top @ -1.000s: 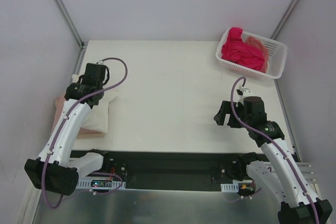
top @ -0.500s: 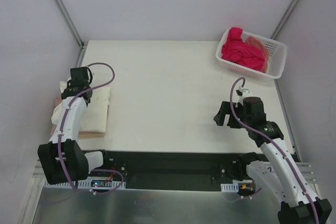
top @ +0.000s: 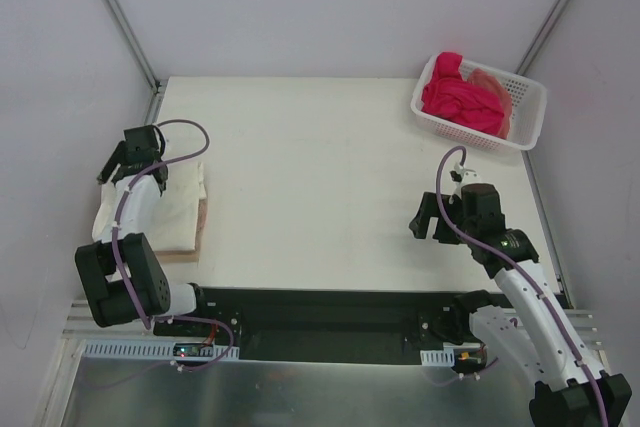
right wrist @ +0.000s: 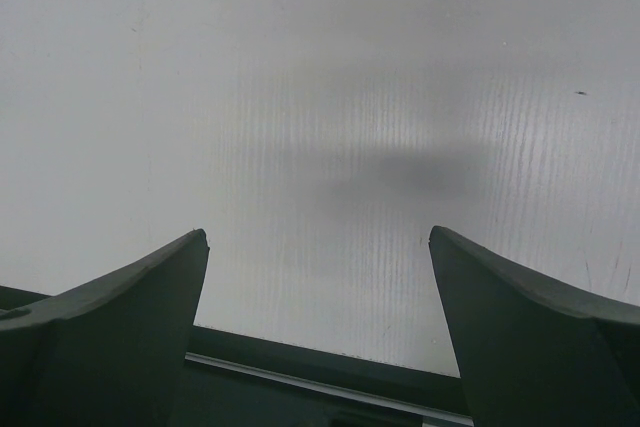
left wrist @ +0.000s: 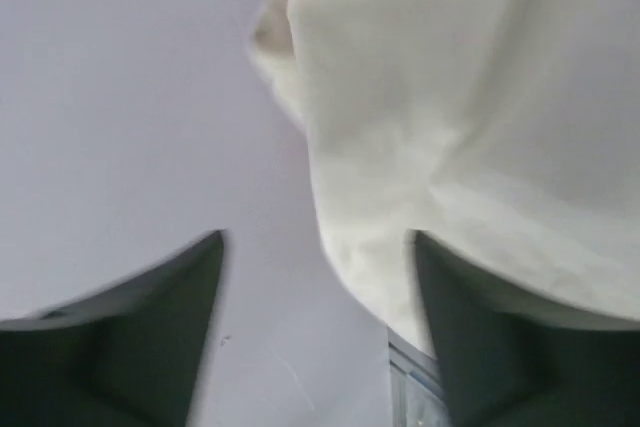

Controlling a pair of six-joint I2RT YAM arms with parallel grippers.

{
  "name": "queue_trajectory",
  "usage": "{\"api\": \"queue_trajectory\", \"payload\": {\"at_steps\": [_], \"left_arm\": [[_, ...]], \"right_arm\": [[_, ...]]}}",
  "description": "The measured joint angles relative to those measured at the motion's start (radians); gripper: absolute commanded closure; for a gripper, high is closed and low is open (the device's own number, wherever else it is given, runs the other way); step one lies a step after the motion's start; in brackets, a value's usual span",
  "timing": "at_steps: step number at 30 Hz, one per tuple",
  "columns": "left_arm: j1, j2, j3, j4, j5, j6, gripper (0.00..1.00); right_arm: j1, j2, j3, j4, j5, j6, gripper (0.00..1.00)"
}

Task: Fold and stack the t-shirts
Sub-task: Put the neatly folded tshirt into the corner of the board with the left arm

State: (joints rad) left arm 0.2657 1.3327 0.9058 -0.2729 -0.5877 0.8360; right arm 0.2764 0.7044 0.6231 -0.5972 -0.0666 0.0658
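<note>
A cream-white t-shirt (top: 176,209) lies folded at the table's left edge, over a dusty pink t-shirt whose edge (top: 202,221) peeks out on its right side. My left gripper (top: 133,162) hovers over the cream shirt's far left corner, open. In the left wrist view the cream cloth (left wrist: 460,127) fills the upper right and its hem reaches down beside the right finger (left wrist: 490,347), with open space across the left gripper (left wrist: 316,237). My right gripper (top: 432,215) hangs open over bare table at the right, and the right gripper (right wrist: 318,233) holds nothing.
A white lattice basket (top: 530,112) stands at the far right corner with a bright magenta t-shirt (top: 455,97) and a peach one (top: 493,82) bunched inside. A side wall (left wrist: 130,97) rises close beside the left gripper. The black base rail (top: 320,312) runs along the near edge.
My left gripper swung left and back toward the wall, opened and let go of the cream shirt, which now lies flat over the pink one. The right arm has not moved.
</note>
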Motion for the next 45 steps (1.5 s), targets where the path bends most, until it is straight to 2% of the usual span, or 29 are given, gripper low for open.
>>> {"api": "queue_trajectory", "payload": {"at_steps": [10, 15, 19, 21, 25, 29, 32, 35, 40, 45], "left_arm": [[0.004, -0.066, -0.020, 0.029, 0.001, -0.026, 0.01], [0.004, -0.138, 0.032, 0.018, 0.029, -0.166, 0.01], [0.004, -0.177, 0.168, -0.051, 0.155, -0.352, 0.01], [0.004, -0.176, 0.269, -0.087, 0.294, -0.489, 0.01], [-0.010, -0.162, 0.356, -0.106, 0.543, -0.681, 0.01], [-0.136, -0.124, 0.363, -0.114, 0.643, -0.816, 0.01], [-0.313, -0.119, 0.308, -0.094, 0.644, -0.884, 0.01], [-0.442, -0.165, 0.165, 0.001, 0.685, -0.977, 0.01], [-0.566, -0.309, -0.146, 0.154, 0.669, -1.129, 0.01], [-0.718, -0.459, -0.376, 0.218, 0.589, -1.250, 0.01]], "right_arm": [[0.000, 0.003, 0.000, 0.000, 0.000, 0.000, 0.03], [0.000, 0.003, 0.000, 0.000, 0.000, 0.001, 0.03], [0.000, 0.003, 0.000, 0.000, 0.006, 0.004, 0.03], [0.000, 0.003, 0.000, 0.000, 0.014, 0.005, 0.03], [0.000, 0.002, 0.000, 0.000, 0.040, 0.007, 0.03], [0.000, -0.003, 0.000, 0.000, 0.089, 0.010, 0.03], [0.000, -0.009, 0.000, 0.000, 0.108, 0.011, 0.03], [0.000, -0.019, 0.000, 0.000, 0.116, 0.012, 0.03], [0.000, -0.075, -0.023, 0.030, 0.111, 0.012, 0.03], [0.000, -0.161, -0.095, 0.069, 0.097, 0.012, 0.03]]}}
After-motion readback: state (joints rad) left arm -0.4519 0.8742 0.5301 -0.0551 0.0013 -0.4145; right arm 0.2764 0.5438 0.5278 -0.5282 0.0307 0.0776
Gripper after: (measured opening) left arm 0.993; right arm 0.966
